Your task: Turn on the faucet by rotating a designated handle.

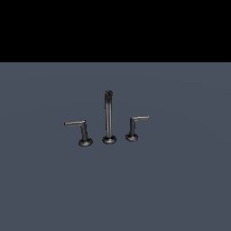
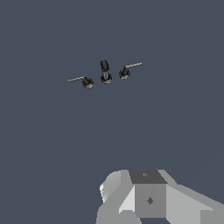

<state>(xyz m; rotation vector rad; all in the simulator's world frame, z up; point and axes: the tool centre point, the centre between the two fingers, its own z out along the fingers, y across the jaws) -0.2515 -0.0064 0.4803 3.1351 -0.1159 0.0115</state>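
Well apart (floor-wide): handle [image 1: 82, 131], tool [image 2: 144, 197].

A plain grey-blue floor [image 1: 180, 189] under black backdrop.

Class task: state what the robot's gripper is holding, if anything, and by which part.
Nothing is held: the gripper body is well short of the faucet, and the handle stands untouched.

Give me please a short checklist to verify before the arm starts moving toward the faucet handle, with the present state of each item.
1. Larger lever handle on the exterior view's left is visible: ok.
2. Told apart from smaller lever and spout post: ok.
3. Handle free of contact: ok, nothing touches it.
4. Ground around the faucet shows no obstacle: ok.
5. Gripper open: cannot tell, fingertips not shown.
6. Arm distant from handle: ok, absent from exterior view.
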